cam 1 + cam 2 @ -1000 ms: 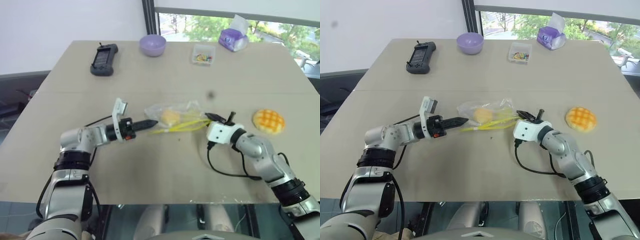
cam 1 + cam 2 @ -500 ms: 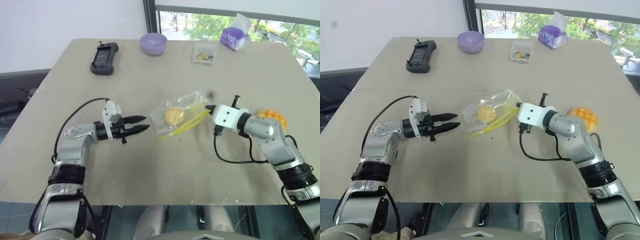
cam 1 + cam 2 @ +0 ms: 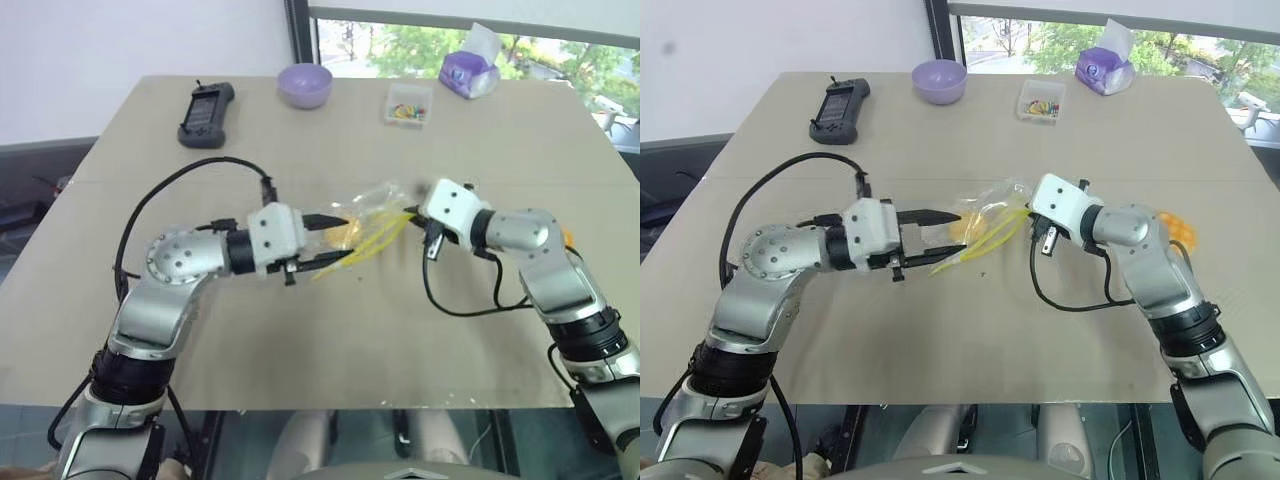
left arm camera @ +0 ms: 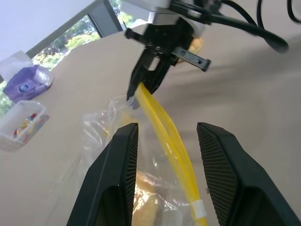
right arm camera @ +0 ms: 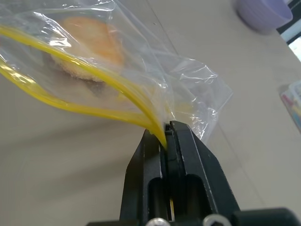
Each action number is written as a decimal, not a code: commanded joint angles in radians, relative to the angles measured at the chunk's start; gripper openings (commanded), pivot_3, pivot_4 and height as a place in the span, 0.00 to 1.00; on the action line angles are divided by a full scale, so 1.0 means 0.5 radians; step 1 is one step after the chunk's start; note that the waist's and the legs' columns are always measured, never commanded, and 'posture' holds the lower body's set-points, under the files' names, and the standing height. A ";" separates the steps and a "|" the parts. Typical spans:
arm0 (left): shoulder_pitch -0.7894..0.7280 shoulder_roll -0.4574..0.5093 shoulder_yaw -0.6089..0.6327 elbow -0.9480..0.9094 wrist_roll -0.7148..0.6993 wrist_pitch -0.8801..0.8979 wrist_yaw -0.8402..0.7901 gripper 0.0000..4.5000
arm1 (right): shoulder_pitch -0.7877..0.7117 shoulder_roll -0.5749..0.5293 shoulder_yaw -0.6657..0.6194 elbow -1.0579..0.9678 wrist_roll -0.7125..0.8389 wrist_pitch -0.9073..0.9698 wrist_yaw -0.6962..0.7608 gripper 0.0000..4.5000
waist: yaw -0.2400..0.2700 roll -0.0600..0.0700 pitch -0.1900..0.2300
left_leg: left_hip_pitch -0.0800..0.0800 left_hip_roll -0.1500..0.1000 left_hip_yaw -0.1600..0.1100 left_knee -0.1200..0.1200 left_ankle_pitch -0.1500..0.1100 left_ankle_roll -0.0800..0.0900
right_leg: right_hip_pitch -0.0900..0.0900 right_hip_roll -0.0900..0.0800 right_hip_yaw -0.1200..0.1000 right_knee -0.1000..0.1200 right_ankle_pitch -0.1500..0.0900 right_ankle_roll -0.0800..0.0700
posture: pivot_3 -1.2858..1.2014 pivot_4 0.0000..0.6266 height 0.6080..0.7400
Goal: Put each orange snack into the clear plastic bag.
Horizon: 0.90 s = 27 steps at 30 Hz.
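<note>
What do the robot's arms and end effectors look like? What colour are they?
Both arms are silvery grey metal with rounded joints and black rings near the shoulders. Each wrist ends in a white boxy block. A thin black cable loops along each arm. The left end effector and the right end effector each have two slim black fingers; the left's pads have a fine ridged texture.

— What shifted? The left claw (image 4: 164, 179) let go of the clear plastic bag (image 3: 980, 215), parted its fingers and swung back in around the yellow strip.
— And the right claw (image 5: 168, 141)? It lifted the bag's corner off the worktop (image 3: 330, 340).
</note>
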 commanded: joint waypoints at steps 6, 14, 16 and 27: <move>0.115 0.065 -0.022 -0.135 0.179 0.047 0.170 0.47 | -0.040 -0.018 -0.054 -0.107 0.107 0.109 0.014 0.00 | 0.000 0.000 0.000 | 0.000 0.000 0.000 0.000 0.000 0.000 | 0.000 0.000 0.000 -0.001 0.000 0.000 | 0.52 0.24 1.00; 0.235 0.100 0.031 -0.111 0.047 0.182 0.141 0.47 | -0.056 -0.016 -0.071 -0.110 0.200 0.228 0.011 0.00 | 0.001 0.000 0.000 | 0.000 0.000 0.000 0.000 0.000 0.000 | 0.000 0.000 0.000 0.000 0.000 0.000 | 0.52 0.24 1.00; 0.254 0.105 0.040 -0.101 0.019 0.214 0.139 0.47 | -0.069 -0.012 -0.077 -0.103 0.220 0.262 0.003 0.00 | 0.001 0.000 0.000 | 0.000 0.000 0.000 0.001 0.000 0.000 | 0.000 0.000 0.000 0.000 0.000 0.000 | 0.52 0.24 1.00; 0.414 0.113 0.093 0.059 0.122 -0.077 0.218 0.47 | -0.130 -0.006 -0.095 -0.080 0.298 0.372 -0.025 0.00 | 0.001 0.000 0.000 | 0.000 0.001 0.000 0.001 0.000 0.000 | 0.000 -0.001 0.000 0.001 0.000 0.000 | 0.52 0.24 1.00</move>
